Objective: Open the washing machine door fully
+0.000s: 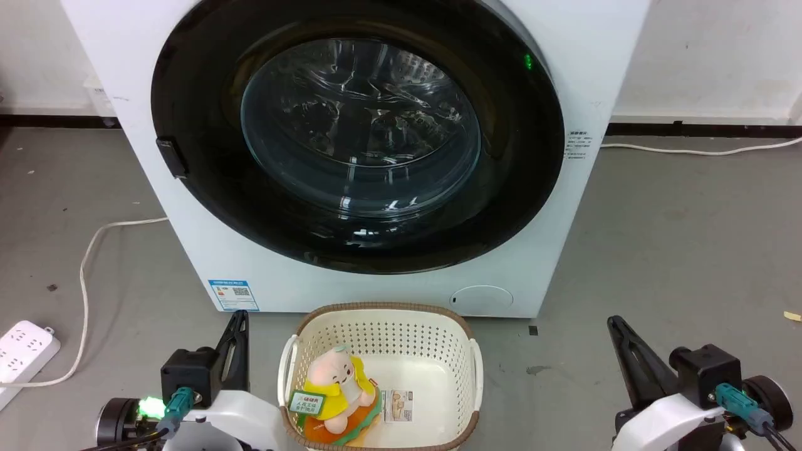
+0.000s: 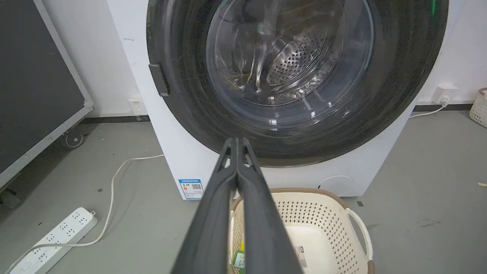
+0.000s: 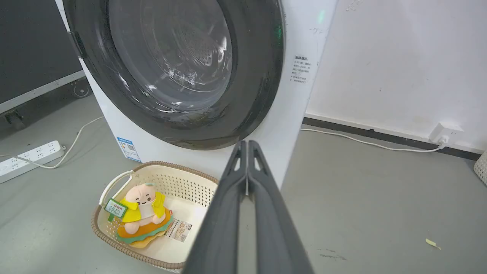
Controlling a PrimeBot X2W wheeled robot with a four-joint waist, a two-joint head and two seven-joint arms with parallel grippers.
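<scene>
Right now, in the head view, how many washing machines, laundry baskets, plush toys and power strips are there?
washing machine: 1
laundry basket: 1
plush toy: 1
power strip: 1
Total: 4

The head view's top edge crops the washing machine door (image 1: 357,134). Print on the blue label sticker (image 1: 233,295) is unreadably small.
</scene>
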